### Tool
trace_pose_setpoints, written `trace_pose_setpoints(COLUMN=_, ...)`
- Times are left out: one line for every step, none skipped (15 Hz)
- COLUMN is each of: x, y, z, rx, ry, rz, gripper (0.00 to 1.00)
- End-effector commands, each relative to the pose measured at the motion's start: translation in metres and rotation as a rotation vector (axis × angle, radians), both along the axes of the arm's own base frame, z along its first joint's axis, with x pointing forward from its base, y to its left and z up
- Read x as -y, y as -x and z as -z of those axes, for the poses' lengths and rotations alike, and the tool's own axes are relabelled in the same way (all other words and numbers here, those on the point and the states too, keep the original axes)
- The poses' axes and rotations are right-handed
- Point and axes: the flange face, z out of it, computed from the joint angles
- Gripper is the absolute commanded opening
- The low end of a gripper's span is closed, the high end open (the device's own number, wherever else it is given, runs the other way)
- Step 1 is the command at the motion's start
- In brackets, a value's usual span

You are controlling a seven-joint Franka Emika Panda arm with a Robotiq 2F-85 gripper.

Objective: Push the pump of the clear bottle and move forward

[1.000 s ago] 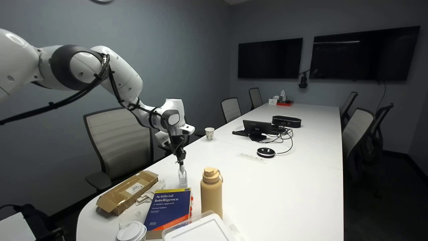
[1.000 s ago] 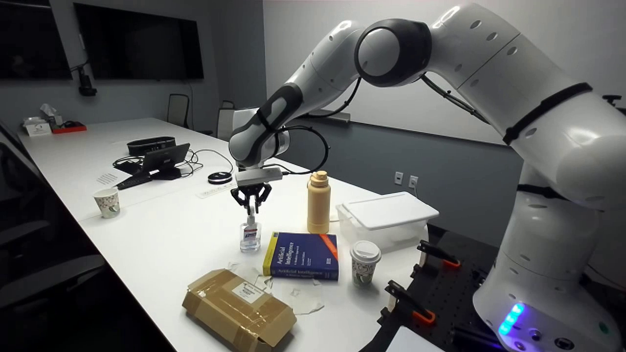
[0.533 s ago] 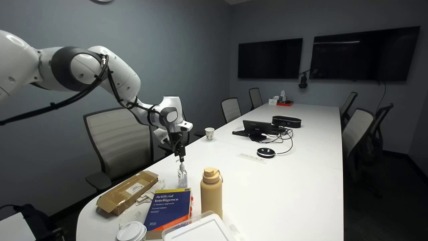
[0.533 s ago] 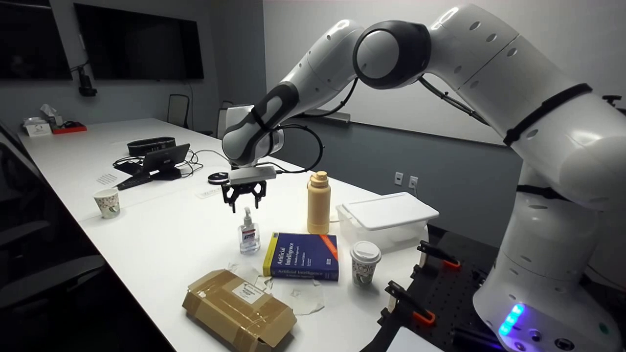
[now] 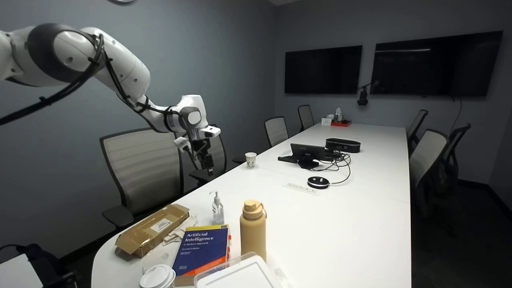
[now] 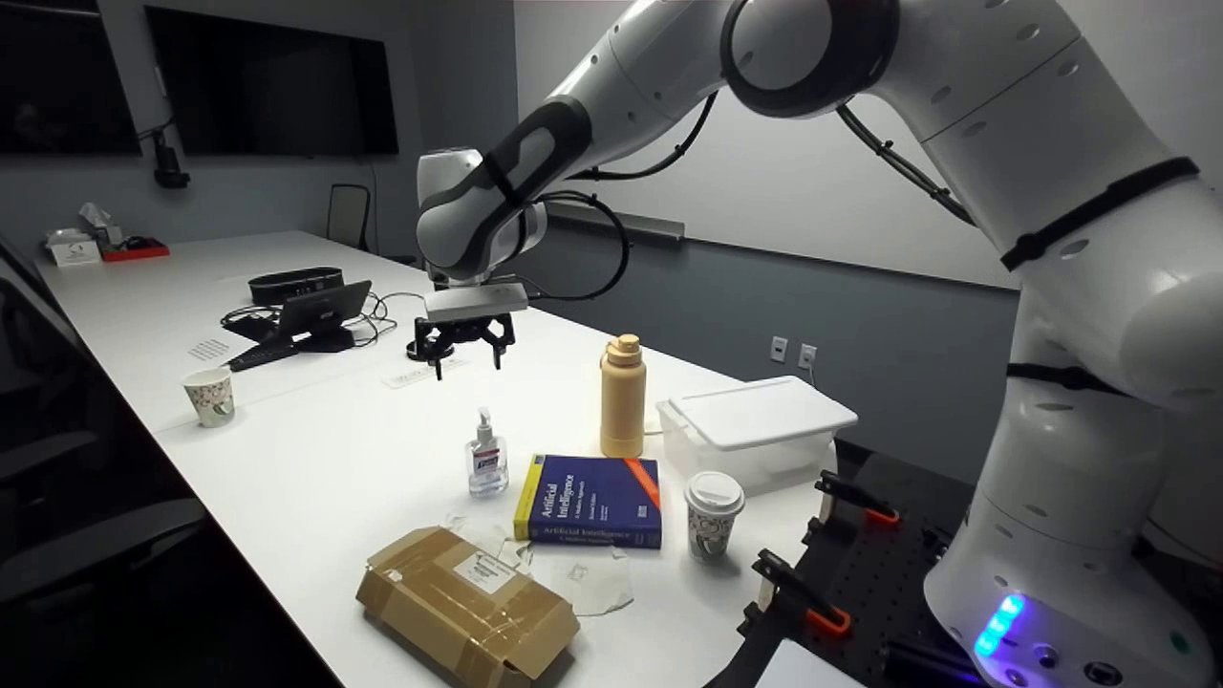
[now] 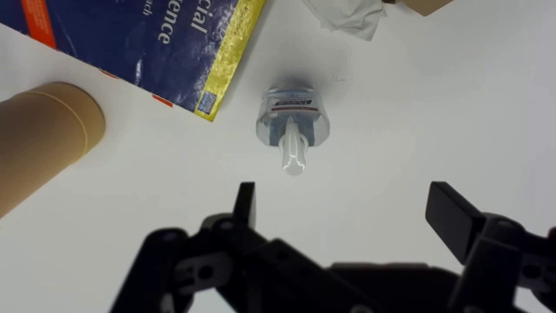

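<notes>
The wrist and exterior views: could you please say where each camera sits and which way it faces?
In an exterior view, raised, looking across the table at the whiteboard: arm, base and gripper show.
In an exterior view, raised at the table's end, facing the wall screens: arm and gripper show.
Wrist view: wrist-mounted, looking down at the clear bottle; open gripper shows.
Both exterior views share the tan flask.
</notes>
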Motion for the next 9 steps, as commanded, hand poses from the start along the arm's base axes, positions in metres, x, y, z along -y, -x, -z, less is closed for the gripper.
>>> trace_pose_setpoints(x=-0.010, y=0.055, z=-0.040, rx=-0.004, ry=0.029, rz=0.048, gripper=1.00)
trace_pose_setpoints(x=-0.014, y=0.068, z=-0.047, rx=-0.005, ry=0.031, rz=0.064, gripper=1.00)
trace_pose_setpoints(x=-0.017, y=0.082, z=-0.051, rx=-0.007, ry=0.034, rz=0.080, gripper=1.00)
trace_pose_setpoints(x=-0.019, y=0.096, z=-0.053, rx=-0.010, ry=0.038, rz=0.095, gripper=1.00)
trace_pose_setpoints(x=-0.020, y=0.110, z=-0.054, rx=-0.013, ry=0.043, rz=0.112, gripper=1.00)
trace_pose_setpoints(x=-0.021, y=0.125, z=-0.053, rx=-0.019, ry=0.044, rz=0.126, gripper=1.00)
trace_pose_setpoints(x=-0.021, y=0.139, z=-0.051, rx=-0.022, ry=0.048, rz=0.137, gripper=1.00)
trace_pose_setpoints(x=-0.021, y=0.151, z=-0.048, rx=-0.021, ry=0.063, rz=0.150, gripper=1.00)
trace_pose_setpoints(x=-0.020, y=0.162, z=-0.046, rx=-0.025, ry=0.066, rz=0.164, gripper=1.00)
